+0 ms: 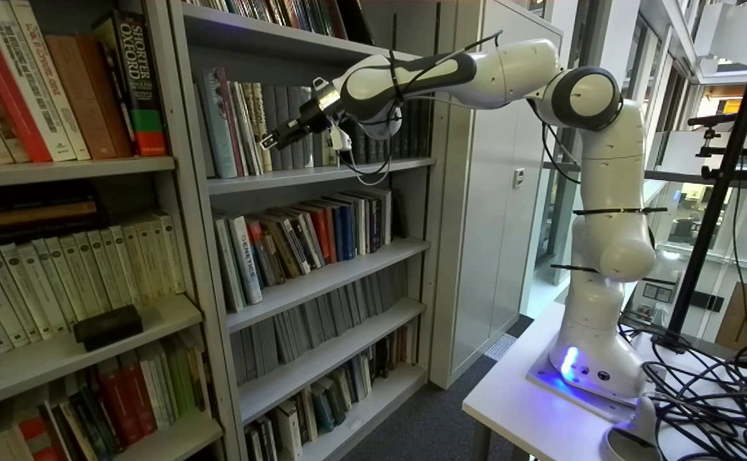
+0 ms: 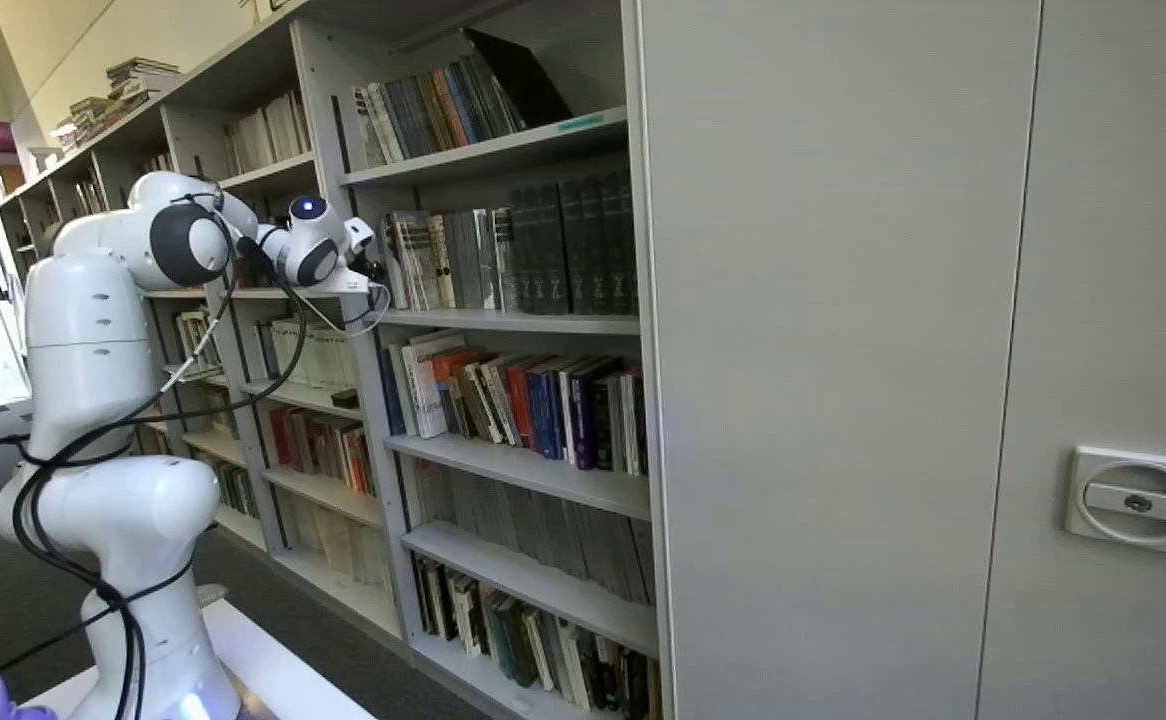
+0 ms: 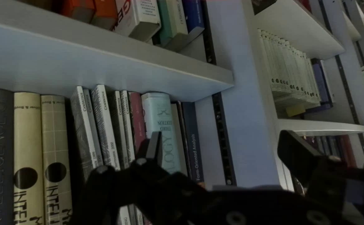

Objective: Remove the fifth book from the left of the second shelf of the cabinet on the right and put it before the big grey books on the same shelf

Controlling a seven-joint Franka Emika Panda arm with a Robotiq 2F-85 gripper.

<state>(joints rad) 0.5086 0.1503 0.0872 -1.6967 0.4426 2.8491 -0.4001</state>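
Bookcase (image 1: 348, 272) behind; arm (image 1: 517, 70) raised, bent, outstretched toward books (image 2: 483, 260); end effector (image 3: 220, 143) spread wide.

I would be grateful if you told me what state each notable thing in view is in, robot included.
Jaws: open, holding nothing.
Pink-red book: standing, not taken out.
Grey books: standing upright, side by side.
Large black item: tilted.
Small black box: resting flat.
Cupboard doors: shut.
Door handle: grip horizontal.
Base light: lit blue.
Black cables: tangled.
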